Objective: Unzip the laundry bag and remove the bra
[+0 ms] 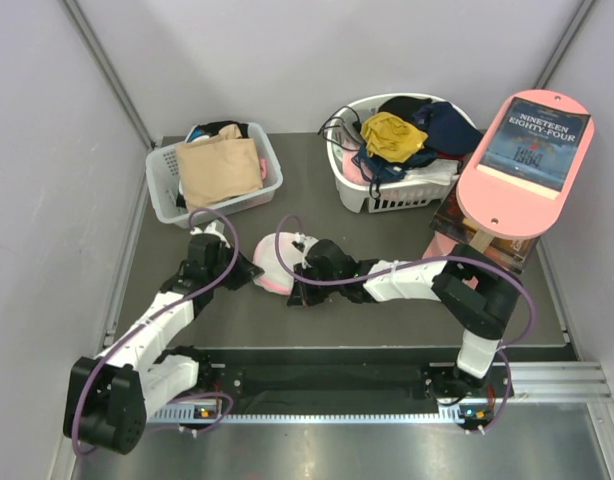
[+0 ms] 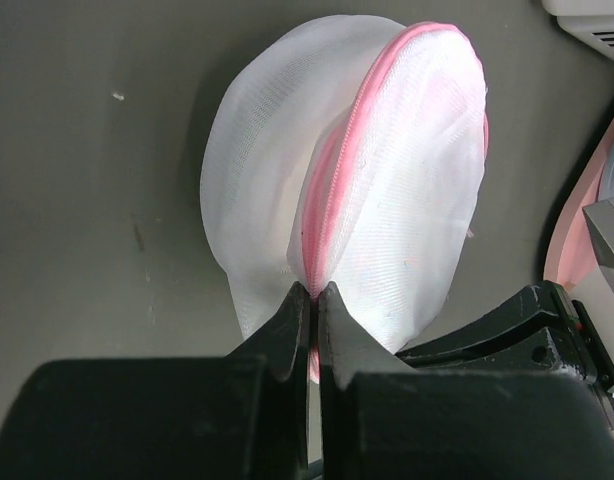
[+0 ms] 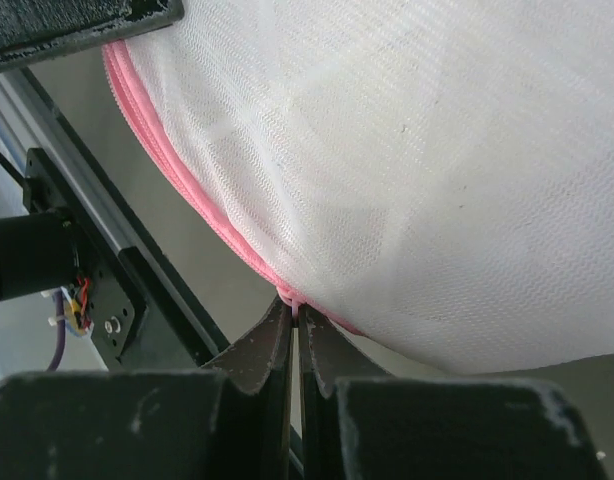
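The bag lay on the table between the two arms, well apart from the baskets at the back. It was tipped so that its rim ran up the middle in the left wrist view. The left claw was clamped on that pink rim at the bag's near edge, its jaws pressed together with only the thin seam between them. The right claw was likewise pinched shut on the rim from the other side. Whether it had the zip pull or only the tape could not be told. The bra was not clearly visible and was probably inside the mesh. The zip looked shut along the length that showed.

The main risk was the right claw's hold. If it had only tape and not the pull, dragging would have slid the whole bag or twisted it without opening anything. The mesh was soft and light, so a pull against one pinched point could have torn the left hold loose, or bunched the fabric into the zip and jammed it. With both claws close together on one seam, a pull in the wrong direction would have only stretched the rim. A hard tug could also have lifted the bag off the table.
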Controlling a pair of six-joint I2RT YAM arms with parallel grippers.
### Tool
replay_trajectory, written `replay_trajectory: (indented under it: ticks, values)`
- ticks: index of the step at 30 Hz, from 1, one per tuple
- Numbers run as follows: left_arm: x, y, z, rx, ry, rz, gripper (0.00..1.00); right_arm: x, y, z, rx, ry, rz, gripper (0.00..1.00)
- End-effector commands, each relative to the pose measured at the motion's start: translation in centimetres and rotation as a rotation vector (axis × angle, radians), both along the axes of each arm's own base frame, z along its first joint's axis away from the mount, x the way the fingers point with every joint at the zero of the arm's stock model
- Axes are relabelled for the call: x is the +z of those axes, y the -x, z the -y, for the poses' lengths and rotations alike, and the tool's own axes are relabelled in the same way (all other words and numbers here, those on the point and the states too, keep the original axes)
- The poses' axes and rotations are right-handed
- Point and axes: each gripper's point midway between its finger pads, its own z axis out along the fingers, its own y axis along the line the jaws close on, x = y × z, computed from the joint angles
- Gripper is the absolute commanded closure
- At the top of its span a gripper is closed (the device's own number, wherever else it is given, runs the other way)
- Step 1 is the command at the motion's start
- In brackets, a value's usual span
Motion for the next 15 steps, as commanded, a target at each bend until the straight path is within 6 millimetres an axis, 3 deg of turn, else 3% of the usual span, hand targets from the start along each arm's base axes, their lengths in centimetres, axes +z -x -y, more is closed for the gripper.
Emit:
replay_trajectory:
  ticks: [1, 3, 4, 6, 8, 15]
  values:
    - [1.6, -1.6, -0.4, 0.009, -0.025, 0.067, 1.0, 2.3, -1.0, -0.7, -0.011, -0.066, 0.047, 1.0]
    - [1.5, -1.5, -0.4, 0.005, -0.03, 0.055, 0.84, 2.7, -1.0, -1.1, -0.004, -0.082, 0.047, 1.0]
    - [1.4, -1.4, -0.5, 0.006, -0.033, 0.048, 0.64, 2.6, -1.0, -1.2, -0.003, -0.081, 0.045, 1.0]
    - [1.5, -1.2, -0.5, 0.006, -0.034, 0.042, 0.48, 3.0, -1.2, -1.5, 0.0, -0.09, 0.052, 1.0]
    - [1.3, -0.7, -0.7, 0.01, -0.036, 0.031, 0.39, 3.4, -1.2, -1.9, 0.006, -0.099, 0.058, 1.0]
    - [0.4, 1.7, -0.5, -0.003, -0.001, -0.01, 0.37, 4.0, -0.9, -3.4, 0.042, -0.112, 0.062, 1.0]
